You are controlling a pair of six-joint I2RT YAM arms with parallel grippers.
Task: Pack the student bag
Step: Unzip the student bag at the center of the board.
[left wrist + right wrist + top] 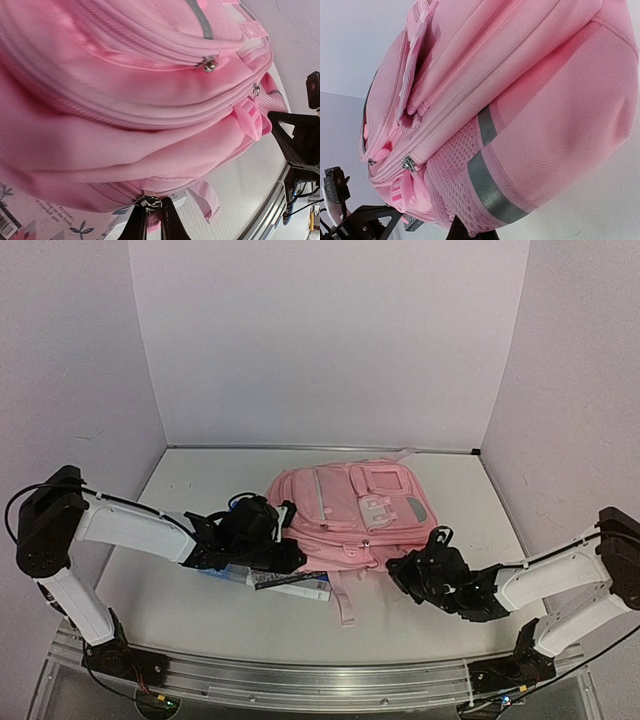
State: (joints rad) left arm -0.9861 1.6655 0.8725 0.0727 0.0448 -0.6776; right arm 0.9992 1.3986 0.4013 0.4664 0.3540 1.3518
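Observation:
The student bag is a large pink backpack lying flat mid-table, front pockets up. My left gripper is at its near left edge. In the left wrist view the left gripper is shut on the metal zipper pull of the main zip, with the bag filling the frame. My right gripper is at the bag's near right corner. In the right wrist view the right gripper is shut on the pink mesh side pocket beside a grey reflective strip; its fingertips are mostly hidden.
A white book with a barcode and flower print lies under the bag's near left edge; it also shows in the left wrist view. A pink strap trails toward the aluminium rail. Walls enclose the table on three sides.

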